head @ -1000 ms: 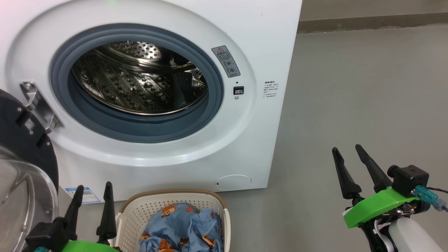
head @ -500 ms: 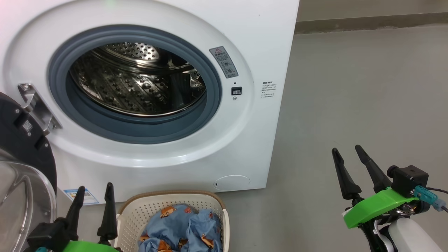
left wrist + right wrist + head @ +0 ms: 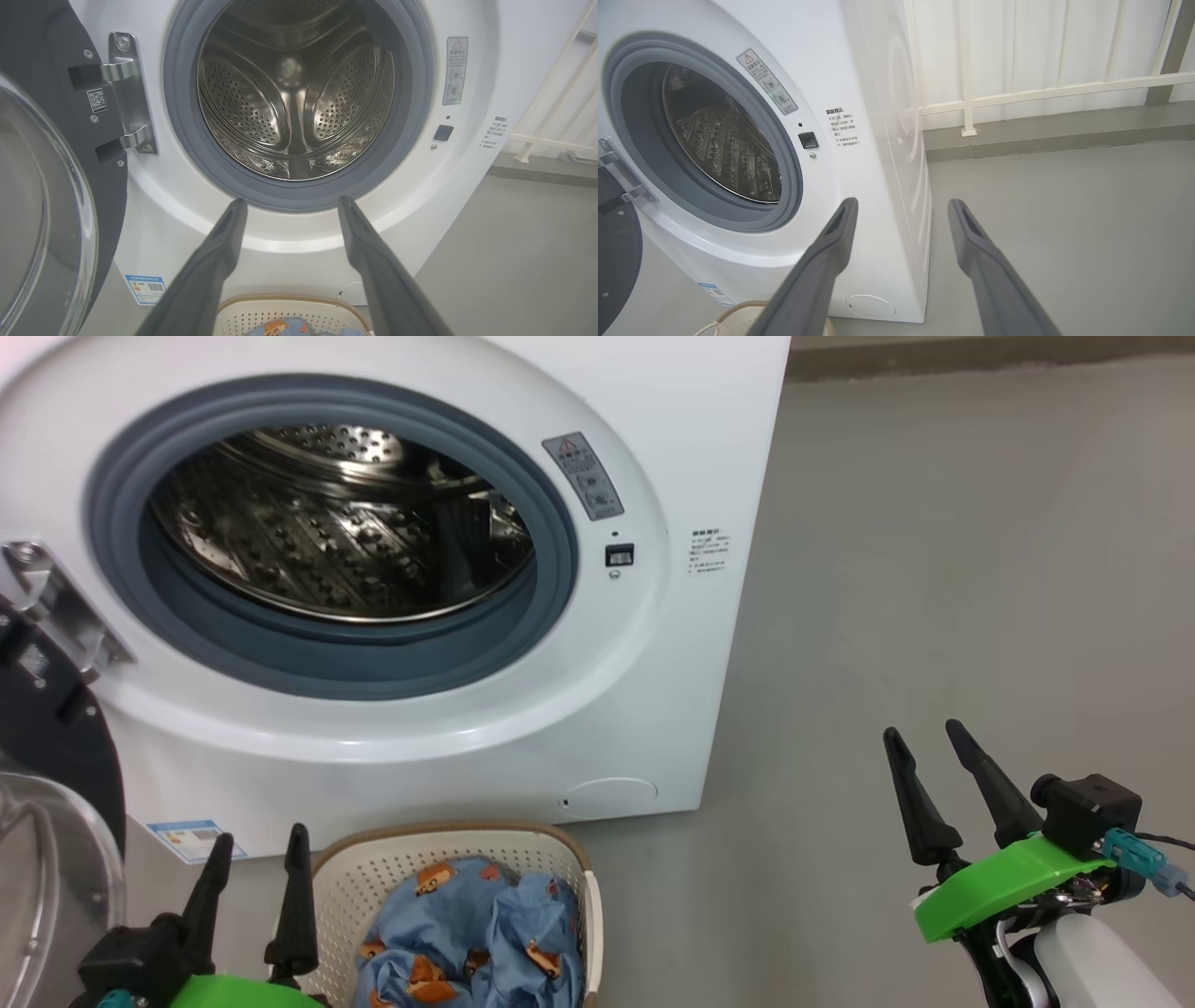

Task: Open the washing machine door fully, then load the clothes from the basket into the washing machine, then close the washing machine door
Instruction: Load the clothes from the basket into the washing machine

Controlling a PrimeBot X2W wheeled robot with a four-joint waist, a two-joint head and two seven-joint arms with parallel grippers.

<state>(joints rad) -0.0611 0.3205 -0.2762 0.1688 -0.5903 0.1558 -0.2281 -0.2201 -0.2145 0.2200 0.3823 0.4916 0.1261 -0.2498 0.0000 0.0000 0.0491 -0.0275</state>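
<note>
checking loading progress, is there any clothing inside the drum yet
No, the drum shows bare perforated steel all round, and the clothes lie in the basket.

Washing machine door (image 3: 51, 756): cut off at left edge. Basket (image 3: 392, 882): near part cut off at bottom edge, clothes (image 3: 467, 924) likewise. Warning label (image 3: 583, 476): print too small to read.

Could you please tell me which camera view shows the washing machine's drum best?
The left wrist view: it looks straight into the drum, with the back wall and ribs visible. The head view sees it obliquely from above; the right wrist view catches a narrow slice from the side.
</note>
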